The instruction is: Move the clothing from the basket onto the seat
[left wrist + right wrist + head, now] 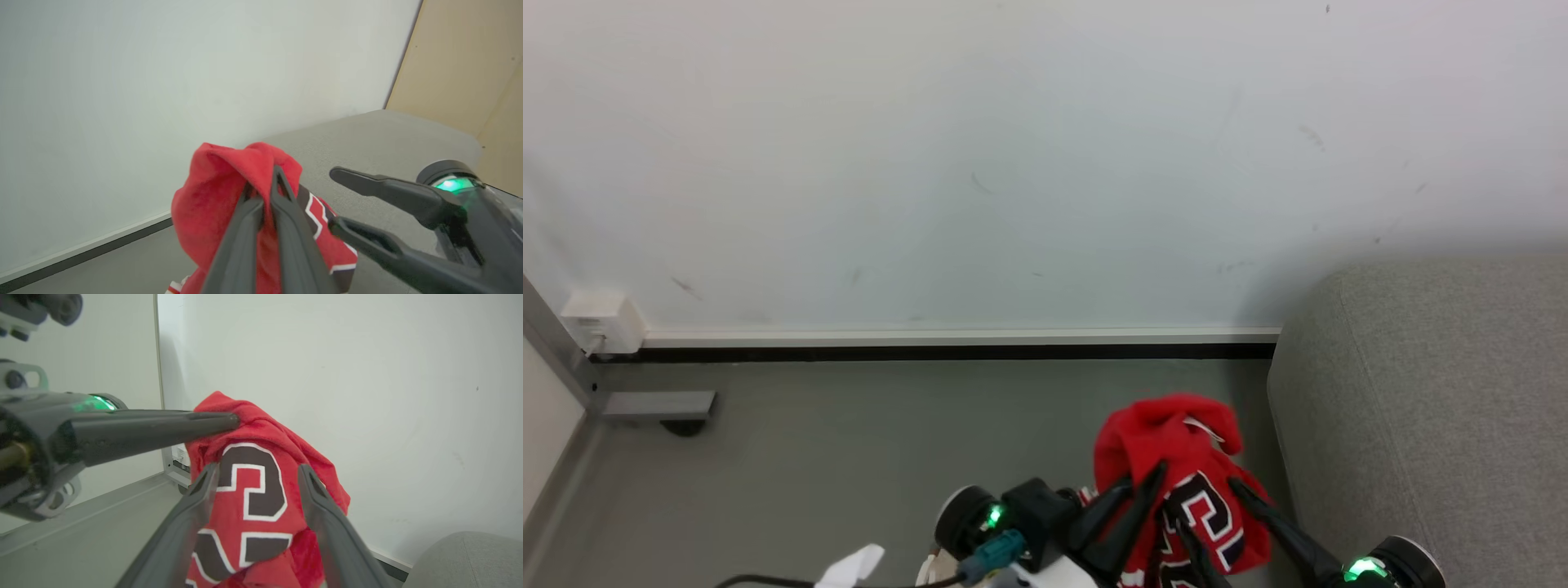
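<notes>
The clothing (1168,445) is a bright red jersey with dark numbers edged in white, bunched up and hanging in the air above the floor. My left gripper (1147,475) is shut on its upper fold, its fingers (282,204) pinching the red fabric. My right gripper (1202,498) is open, and its fingers (322,506) stand on either side of the numbered panel (249,486) without closing on it. The seat (1429,408), a light grey upholstered block, stands just right of the jersey. The basket is almost all out of view.
A pale wall with a white baseboard (964,336) runs behind the grey floor (866,457). A white wall box (600,320) and a grey metal foot (658,404) sit at the far left. A beige panel (470,61) rises beyond the seat (388,134).
</notes>
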Available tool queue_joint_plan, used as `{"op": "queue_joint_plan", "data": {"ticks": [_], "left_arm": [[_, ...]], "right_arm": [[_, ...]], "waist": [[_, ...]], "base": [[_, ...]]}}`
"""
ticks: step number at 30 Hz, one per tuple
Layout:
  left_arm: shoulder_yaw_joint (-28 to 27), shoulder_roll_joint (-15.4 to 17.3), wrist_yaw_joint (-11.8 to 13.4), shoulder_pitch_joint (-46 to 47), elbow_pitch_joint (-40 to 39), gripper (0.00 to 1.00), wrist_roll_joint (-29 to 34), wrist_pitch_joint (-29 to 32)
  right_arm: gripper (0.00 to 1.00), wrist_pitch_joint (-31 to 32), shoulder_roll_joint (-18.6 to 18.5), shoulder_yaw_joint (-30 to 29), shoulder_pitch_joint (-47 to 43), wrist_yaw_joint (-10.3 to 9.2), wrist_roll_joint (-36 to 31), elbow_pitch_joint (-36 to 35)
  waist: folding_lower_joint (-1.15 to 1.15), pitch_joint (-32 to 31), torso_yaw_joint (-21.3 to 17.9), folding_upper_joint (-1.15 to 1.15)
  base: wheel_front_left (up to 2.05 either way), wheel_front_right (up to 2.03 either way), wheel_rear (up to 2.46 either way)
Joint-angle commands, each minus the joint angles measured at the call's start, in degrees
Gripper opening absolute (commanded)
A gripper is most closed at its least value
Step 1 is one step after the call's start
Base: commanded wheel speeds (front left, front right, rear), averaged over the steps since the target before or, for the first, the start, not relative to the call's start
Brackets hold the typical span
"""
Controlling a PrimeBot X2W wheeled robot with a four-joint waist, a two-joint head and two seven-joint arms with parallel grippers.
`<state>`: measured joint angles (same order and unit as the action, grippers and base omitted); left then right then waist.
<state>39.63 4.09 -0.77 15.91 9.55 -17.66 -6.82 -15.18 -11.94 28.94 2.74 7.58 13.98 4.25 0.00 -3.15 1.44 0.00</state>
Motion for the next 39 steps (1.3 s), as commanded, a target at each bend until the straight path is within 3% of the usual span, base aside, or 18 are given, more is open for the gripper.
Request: {"op": "queue_joint_plan", "data": {"ticks": [1, 13, 14, 15, 16, 17, 21, 22, 23, 24, 25, 26, 32, 39], "left_arm": [[0.21, -0.13, -0.19, 0.50, 0.10, 0.00, -0.08, 0.06], [8.25, -1.09, -2.49, 1.58, -2.52, 0.00, -3.65, 1.29], [8.40, -1.07, -2.65, 1.41, -2.77, 0.00, -4.10, 1.31], [8.64, -1.07, -2.65, 1.43, -2.95, 0.00, -4.37, 1.43], [8.85, -1.08, -2.61, 1.44, -3.02, 0.00, -4.65, 1.40], [8.91, -1.09, -2.51, 1.41, -2.97, 0.00, -4.74, 1.40], [8.82, -1.06, -2.20, 1.50, -2.14, 0.00, -5.00, 1.04], [8.55, -1.06, -1.91, 1.43, -1.98, 0.11, -5.13, 0.55], [8.31, -1.05, -1.88, 1.18, -1.73, 0.38, -5.53, 0.12], [8.16, -1.02, -1.82, 1.13, -1.37, 0.55, -5.63, -0.24], [7.93, -0.86, -1.60, 1.02, -0.86, 0.95, -5.68, -0.47], [7.74, -0.81, -1.53, 0.78, -0.38, 1.00, -6.00, -0.95], [6.65, -0.53, -0.78, 0.43, 2.90, 1.00, -6.25, -4.00], [5.89, -0.45, 0.03, 0.85, 6.91, 1.00, -5.17, -7.12]], "right_arm": [[1.00, 0.05, -0.34, -0.01, 0.73, -0.16, 0.28, 0.10], [1.00, 0.69, -1.87, 1.14, 1.00, -0.16, -2.03, 6.03], [0.87, 0.74, -1.82, 1.16, 1.12, -0.16, -1.64, 6.35], [0.47, 0.91, -1.88, 1.21, 1.29, -0.16, -1.50, 6.72], [0.19, 0.89, -1.91, 1.42, 1.48, -0.16, -1.29, 6.99], [0.00, 0.87, -1.89, 1.51, 1.71, -0.16, -1.14, 7.16], [0.00, 0.61, -1.83, 1.27, 1.95, -0.16, 0.04, 7.19], [0.00, 0.54, -1.77, 1.06, 1.85, -0.16, 0.38, 7.13], [0.00, 0.47, -1.73, 0.55, 1.73, -0.16, 0.48, 7.01], [0.00, 0.38, -1.69, 0.09, 1.56, -0.16, 0.71, 6.87], [0.00, 0.41, -1.73, -0.27, 1.38, -0.16, 0.96, 6.75], [0.00, 0.36, -1.78, -0.80, 1.26, -0.16, 1.10, 6.55], [0.00, 0.08, -2.27, -4.21, 0.67, -0.16, 1.71, 5.04], [0.00, -0.05, -3.51, -9.64, -0.06, -0.16, 0.92, 2.87]], "waist": [[0.00, 0.00, -0.09, 0.00], [0.00, -0.07, -0.79, 0.00], [0.00, -0.07, -0.80, 0.00], [0.00, -0.09, -0.79, 0.00], [0.00, -0.11, -0.79, 0.00], [0.00, -0.11, -0.81, 0.00], [0.00, -0.07, -0.95, 0.00], [0.00, -0.06, -0.98, 0.00], [0.00, -0.05, -1.01, 0.00], [0.00, -0.05, -1.05, 0.00], [0.00, -0.02, -1.13, 0.00], [0.00, 0.02, -1.31, 0.00], [0.00, 0.61, -3.84, 0.00], [0.00, 2.06, -10.86, 0.00]], "base": [[0.00, 0.00, 0.00], [0.00, 0.00, 0.00], [0.00, 0.00, 0.00], [0.00, 0.00, 0.00], [0.00, 0.00, 0.00], [0.00, 0.00, 0.00], [0.00, 0.00, 0.00], [0.00, 0.00, 0.00], [0.00, 0.00, 0.00], [0.00, 0.00, 0.00], [0.00, 0.00, 0.00], [0.00, 0.00, 0.00], [0.00, 0.00, 0.00], [0.00, 0.00, 0.00]]}}
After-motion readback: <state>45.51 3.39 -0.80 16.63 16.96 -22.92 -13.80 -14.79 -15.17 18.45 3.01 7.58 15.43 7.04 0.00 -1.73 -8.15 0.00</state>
